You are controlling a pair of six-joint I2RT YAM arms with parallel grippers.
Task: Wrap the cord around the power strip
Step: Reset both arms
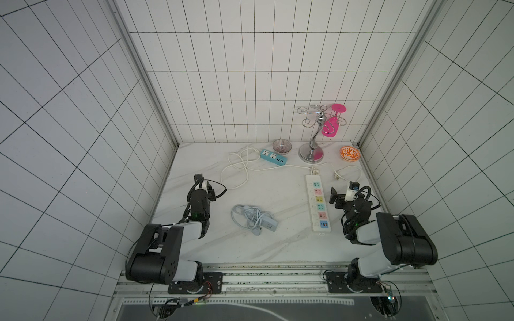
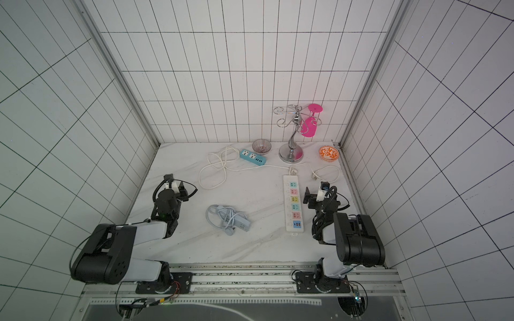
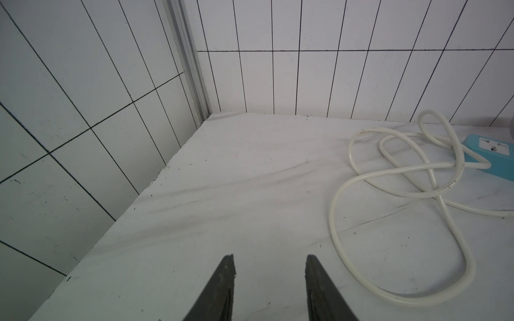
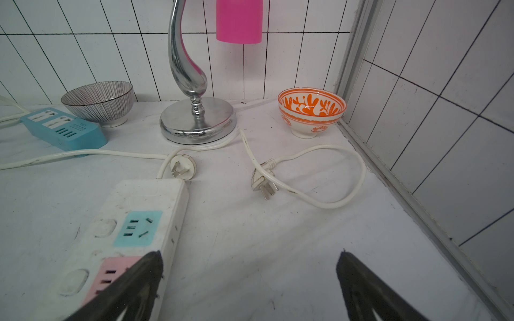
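The pale grey-blue power strip (image 1: pixel 267 224) (image 2: pixel 241 224) lies at the middle of the table in both top views. Its cord (image 1: pixel 241 216) (image 2: pixel 216 215) is bundled in loops over and beside the strip's left end. The plug (image 1: pixel 256 232) (image 2: pixel 229 231) rests at the front of the bundle. My left gripper (image 1: pixel 208 187) (image 3: pixel 269 259) hovers left of and behind the bundle, pointing at the back left corner, open with nothing between its fingers. My right gripper (image 1: pixel 337 198) (image 4: pixel 250 254) stands wide open and empty beside the long white strip, far right of the bundle.
A long white strip with coloured sockets (image 1: pixel 318 207) (image 4: pixel 133 222) lies next to my right gripper. At the back are a teal strip (image 1: pixel 274 157), tangled white cords (image 1: pixel 236 172) (image 3: pixel 403 194), a striped bowl (image 1: pixel 281 146), a chrome stand (image 1: pixel 311 152) holding a pink glass (image 1: pixel 331 126), and an orange bowl (image 1: pixel 349 153).
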